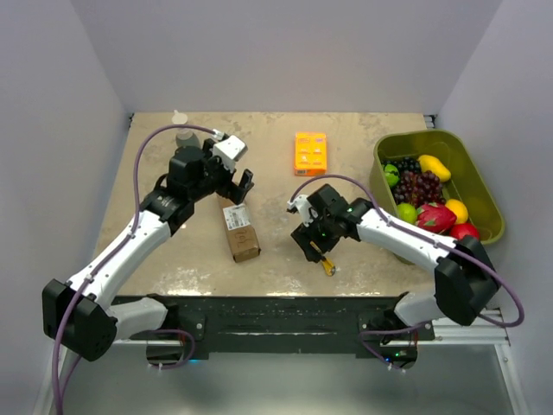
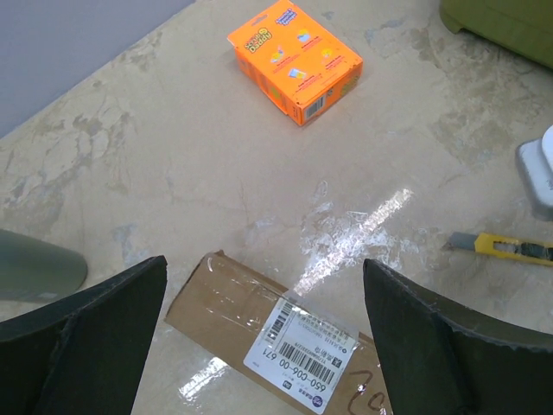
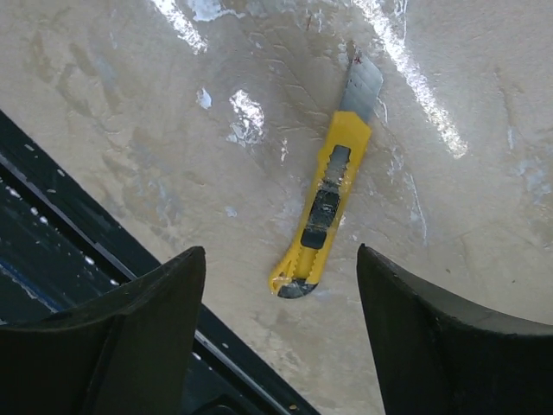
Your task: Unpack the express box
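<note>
The express box (image 1: 240, 232) is a small brown carton with a white label, lying closed and taped on the table's middle left. It shows in the left wrist view (image 2: 259, 320) below the fingers. My left gripper (image 1: 235, 188) is open and empty, just behind the box's far end, in the left wrist view (image 2: 263, 346) spread less wide than the box. A yellow utility knife (image 1: 327, 264) with its blade out lies near the front edge, also in the right wrist view (image 3: 327, 207). My right gripper (image 1: 313, 248) is open and empty, just above the knife (image 3: 281, 328).
A bright orange flat box (image 1: 310, 152) lies at the back middle, seen also in the left wrist view (image 2: 294, 59). An olive-green tub (image 1: 480, 186) of fruit stands at the right. A grey bottle (image 1: 185, 137) stands behind the left arm. The black front rail (image 3: 52, 251) is close to the knife.
</note>
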Controlling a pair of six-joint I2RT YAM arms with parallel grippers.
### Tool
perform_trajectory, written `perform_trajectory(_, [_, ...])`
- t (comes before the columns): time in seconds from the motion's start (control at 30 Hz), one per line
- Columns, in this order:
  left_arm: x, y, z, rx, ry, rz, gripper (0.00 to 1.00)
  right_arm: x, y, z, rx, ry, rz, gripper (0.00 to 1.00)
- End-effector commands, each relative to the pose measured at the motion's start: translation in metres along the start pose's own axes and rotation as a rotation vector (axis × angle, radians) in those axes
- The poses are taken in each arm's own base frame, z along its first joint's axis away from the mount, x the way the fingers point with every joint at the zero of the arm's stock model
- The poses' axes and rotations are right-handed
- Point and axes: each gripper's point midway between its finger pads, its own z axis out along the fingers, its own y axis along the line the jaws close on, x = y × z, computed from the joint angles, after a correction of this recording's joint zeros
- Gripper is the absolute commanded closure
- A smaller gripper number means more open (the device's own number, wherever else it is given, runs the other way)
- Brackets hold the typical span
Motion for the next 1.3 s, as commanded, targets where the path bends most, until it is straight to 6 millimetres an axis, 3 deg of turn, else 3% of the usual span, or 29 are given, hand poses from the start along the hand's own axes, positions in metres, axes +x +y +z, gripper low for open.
perform_trajectory(0.0, [-0.037, 0.014, -0.006, -0.056, -0.080, 0.024, 0.00, -0.005, -0.009, 0.016, 0.098, 0.025, 0.060, 0.27])
perform_trajectory(0.2, [-0.065, 0.029, -0.013, -0.115, -0.148, 0.058, 0.00, 0.013, -0.013, 0.039, 0.130, 0.146, 0.093, 0.29])
perform_trajectory(0.33, [-0.071, 0.038, -0.014, -0.138, -0.163, 0.049, 0.00, 0.021, -0.012, 0.048, 0.124, 0.189, 0.092, 0.36])
perform_trajectory(0.67, [-0.082, 0.046, -0.020, -0.143, -0.179, 0.026, 0.00, 0.024, -0.011, 0.051, 0.129, 0.213, 0.092, 0.72])
perform_trajectory(0.73, [-0.079, 0.045, -0.020, -0.132, -0.172, 0.007, 0.00, 0.019, -0.012, 0.045, 0.126, 0.197, 0.065, 0.84])
perform_trajectory(0.93, [-0.075, 0.026, -0.023, -0.033, -0.202, 0.057, 0.00, -0.043, -0.041, 0.011, 0.232, 0.053, -0.181, 0.97])
perform_trajectory(1.03, [-0.067, 0.009, -0.020, 0.061, -0.211, 0.091, 0.00, -0.077, -0.048, -0.010, 0.257, -0.067, -0.279, 1.00])
perform_trajectory(1.27, [-0.054, -0.031, -0.008, 0.315, -0.202, 0.132, 0.00, -0.107, -0.060, -0.041, 0.259, -0.288, -0.444, 1.00])
